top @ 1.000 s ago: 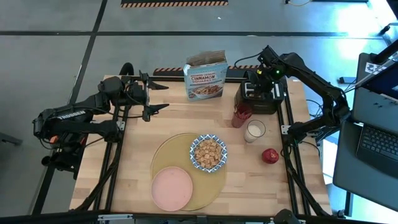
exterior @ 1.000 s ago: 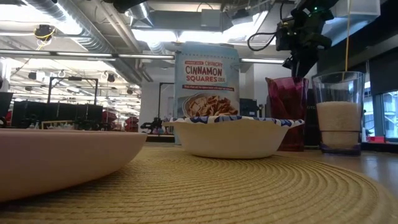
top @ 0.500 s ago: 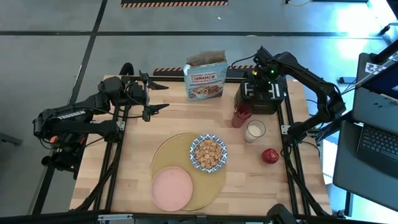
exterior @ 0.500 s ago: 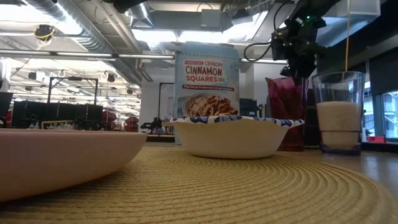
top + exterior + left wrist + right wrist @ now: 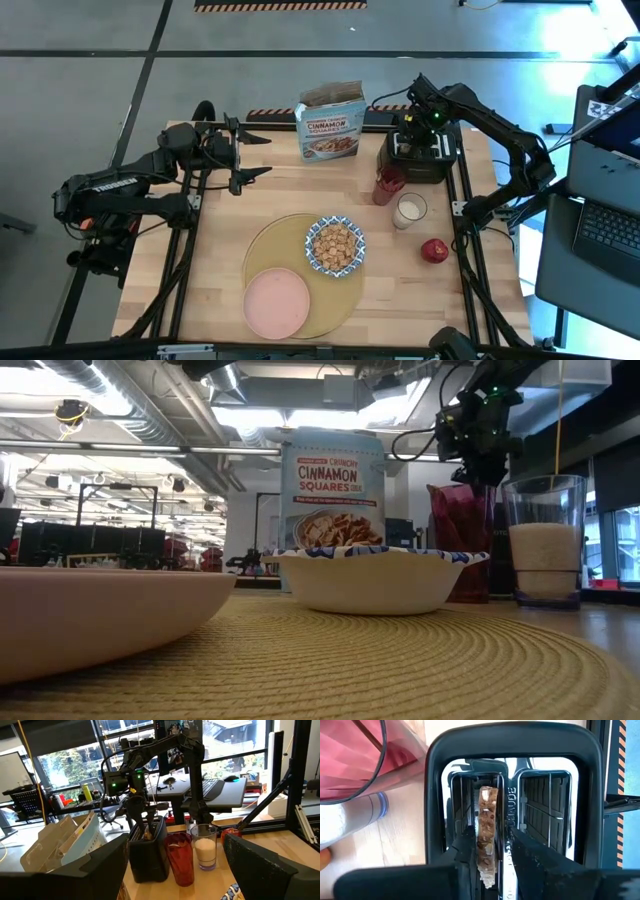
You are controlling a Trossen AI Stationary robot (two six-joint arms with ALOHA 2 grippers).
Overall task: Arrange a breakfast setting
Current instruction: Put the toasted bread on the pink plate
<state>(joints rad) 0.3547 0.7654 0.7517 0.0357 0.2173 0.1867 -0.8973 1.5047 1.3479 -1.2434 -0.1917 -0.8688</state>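
The toast slice (image 5: 486,825) stands on edge in one slot of the black toaster (image 5: 420,158) at the far right. My right gripper (image 5: 492,857) is open above that slot, pointing down, with one finger on each side of the slice's top; the left wrist view (image 5: 142,820) also shows it over the toaster. My left gripper (image 5: 252,155) is open and empty at the far left. The blue-and-white bowl (image 5: 335,246) and the pink plate (image 5: 276,303) sit on the tan placemat (image 5: 268,250). The red cup (image 5: 388,183), milk glass (image 5: 408,210) and red apple (image 5: 434,250) stand on the table to the right. My right gripper comes from above, pointing down, with its fingers (image 5: 467,852) on either side of the toast's top edge (image 5: 487,800). The slice stands in the toaster slot. I cannot tell whether the fingers touch it.
The blue cinnamon cereal box (image 5: 330,125) stands at the far edge, left of the toaster. The red cup and milk glass stand close in front of the toaster. Bare wood (image 5: 215,230) lies left of the placemat. A laptop (image 5: 610,230) sits beyond the right edge.
My right gripper has moved toward the table's left and down a little, settling over the toaster slot. Over the last half second it has hardly moved.
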